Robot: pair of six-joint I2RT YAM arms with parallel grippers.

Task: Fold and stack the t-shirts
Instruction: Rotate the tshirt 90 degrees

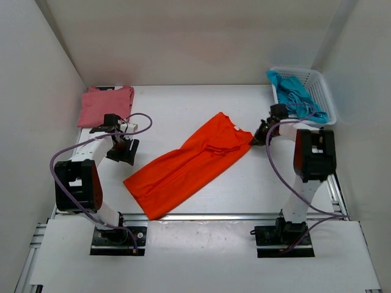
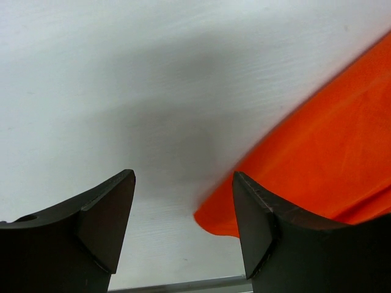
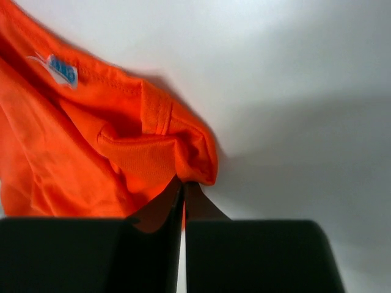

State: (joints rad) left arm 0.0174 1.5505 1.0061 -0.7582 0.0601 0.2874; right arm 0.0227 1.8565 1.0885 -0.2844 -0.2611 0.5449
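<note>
The task seems a third done: the pink t-shirt [image 1: 105, 105] lies folded at ten o'clock on the worktop [image 1: 183, 104], the half-folded orange t-shirt [image 1: 189, 163] lies at centre, its shoulder pinched in the closed right hand [image 3: 182, 192], the left hand [image 2: 183, 177] wide and empty, and the teal t-shirt [image 1: 294, 93] is bunched in the basket [image 1: 324, 91] at two o'clock.
</note>
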